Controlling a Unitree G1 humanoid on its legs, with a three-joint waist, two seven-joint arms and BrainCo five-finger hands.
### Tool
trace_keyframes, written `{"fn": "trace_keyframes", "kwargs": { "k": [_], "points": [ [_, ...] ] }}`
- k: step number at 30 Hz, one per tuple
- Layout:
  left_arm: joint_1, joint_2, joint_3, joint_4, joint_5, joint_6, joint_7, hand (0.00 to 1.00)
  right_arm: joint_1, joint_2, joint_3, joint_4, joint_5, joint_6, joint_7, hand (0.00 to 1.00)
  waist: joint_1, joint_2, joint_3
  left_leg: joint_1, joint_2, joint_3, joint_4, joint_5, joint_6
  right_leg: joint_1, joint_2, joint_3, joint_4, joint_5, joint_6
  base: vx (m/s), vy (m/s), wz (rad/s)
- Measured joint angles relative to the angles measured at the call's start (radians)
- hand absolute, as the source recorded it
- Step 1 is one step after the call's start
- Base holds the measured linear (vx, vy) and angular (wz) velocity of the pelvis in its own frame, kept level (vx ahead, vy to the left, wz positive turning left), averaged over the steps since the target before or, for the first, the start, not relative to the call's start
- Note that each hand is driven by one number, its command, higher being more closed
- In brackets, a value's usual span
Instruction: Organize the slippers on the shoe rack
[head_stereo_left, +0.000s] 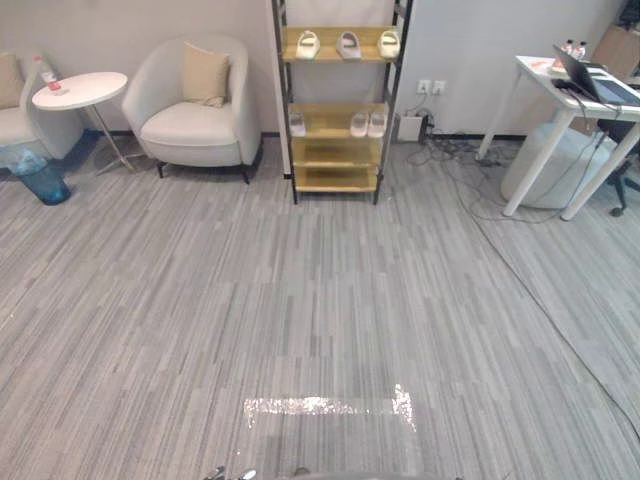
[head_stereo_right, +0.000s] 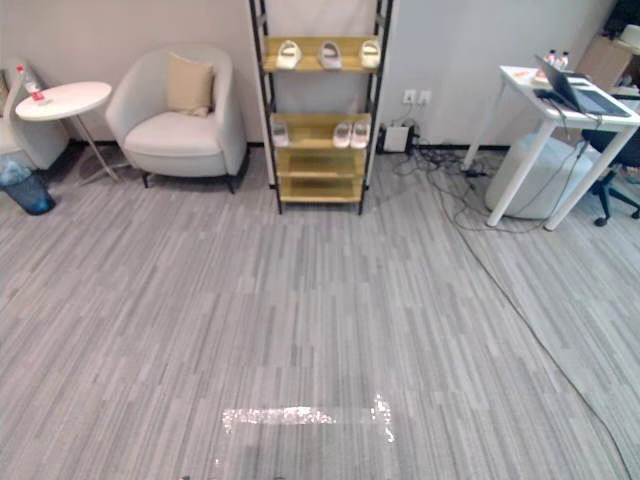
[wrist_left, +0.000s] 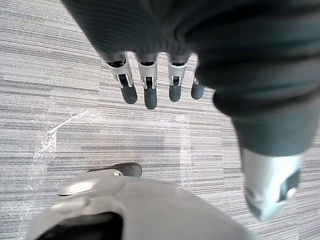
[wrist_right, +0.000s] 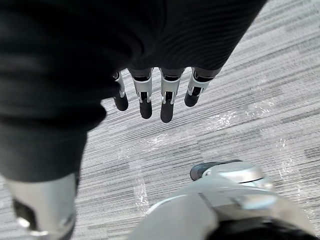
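Left hand (wrist_left: 149, 86) and right hand (wrist_right: 168, 102) hang empty, fingers loose, well apart from the shoe rack (head_stereo_left: 336, 152) whose slippers (head_stereo_left: 347, 44) sit on two shelves, so a crooked approach could bump it and spill them.

Shoe rack (head_stereo_left: 335, 153) at 12 o'clock: top cut off by upper edge. Slippers (head_stereo_left: 348, 45) on its shelves too small to tell left from right. White table (head_stereo_left: 530, 72) at 2 o'clock runs past the edge; small items (head_stereo_left: 572, 47) on it indistinct
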Motion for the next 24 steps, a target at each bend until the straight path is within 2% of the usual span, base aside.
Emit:
{"fn": "trace_keyframes", "kwargs": {
  "k": [9, 14, 24],
  "points": [
    [-0.029, -0.001, -0.001, 0.030, 0.022, -0.009, 0.000, 0.00, -0.049, 0.003, -0.005, 0.008, -0.002, -0.013, -0.005, 0.00, 0.000, 0.002, 0.028, 0.054, 0.012, -0.001, -0.045, -0.007, -0.013, 0.062, 0.018, -0.019, -0.059, 0.003, 0.002, 0.09, -0.047, -0.01],
    [-0.037, -0.001, -0.001, 0.031, 0.022, -0.015, 0.000, 0.00, -0.071, 0.012, -0.032, 0.008, -0.002, -0.015, -0.006, 0.00, 0.001, 0.002, 0.043, 0.071, 0.010, -0.001, -0.046, -0.010, -0.019, 0.085, 0.015, -0.022, -0.070, 0.003, 0.016, 0.01, -0.006, 0.00],
    [-0.041, 0.000, -0.001, 0.031, 0.022, -0.015, 0.001, 0.00, -0.079, 0.013, -0.031, 0.007, -0.002, -0.015, -0.006, 0.00, 0.002, 0.000, 0.049, 0.070, 0.011, -0.002, -0.046, -0.010, -0.018, 0.085, 0.016, -0.025, -0.071, 0.002, 0.019, 0.00, 0.000, 0.00]
  ]
}}
